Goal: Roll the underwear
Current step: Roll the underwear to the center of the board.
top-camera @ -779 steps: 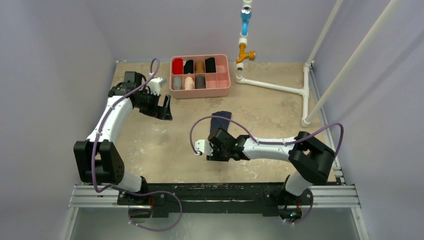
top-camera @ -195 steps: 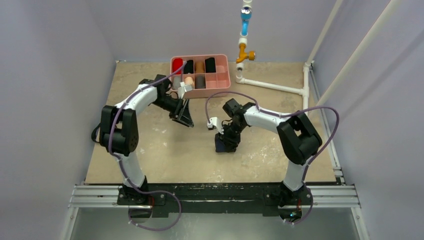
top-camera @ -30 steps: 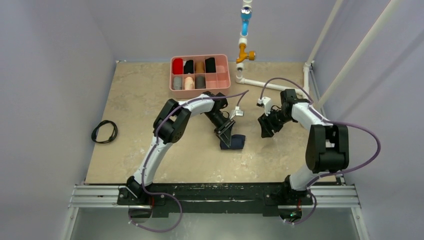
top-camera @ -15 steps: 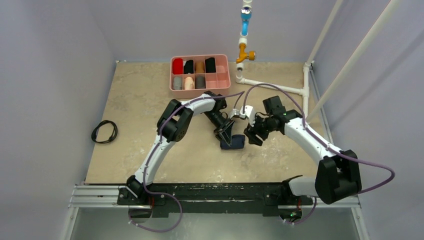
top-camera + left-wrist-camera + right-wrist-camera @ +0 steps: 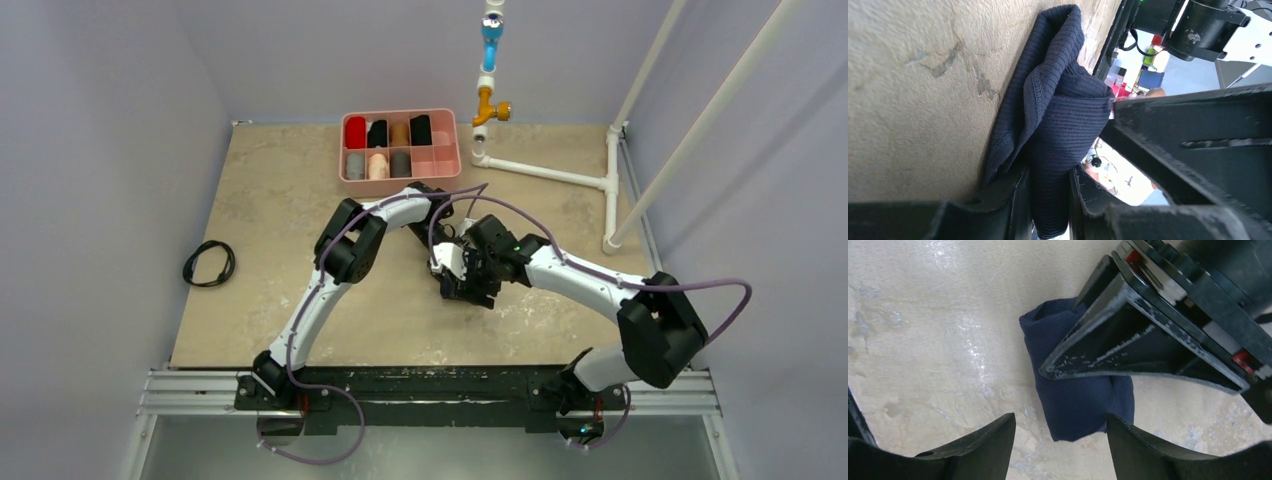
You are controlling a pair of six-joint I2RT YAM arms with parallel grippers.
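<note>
The underwear (image 5: 1079, 407) is seen lying on the beige surface (image 5: 280, 250), on the near side of the pink tray (image 5: 400, 187) and a little to its right, well apart from it. It is gathered into a loose navy bundle, with one ribbed fold laid flat against the surface and a thicker fold standing over it. In the left wrist view the left hand (image 5: 1048, 177) is shown clamped on the underwear, with the fabric pinched between its two fingers (image 5: 1013, 200). The right hand (image 5: 1060, 440) is held above the same bundle, on the side away from the tray, with its jaws set wide apart and nothing gripped between them; whether its fingers (image 5: 983, 445) touch the fabric cannot be told. From above, most of the bundle is hidden beneath the right hand. Coloured fabric rolls are stood in the tray's compartments.
</note>
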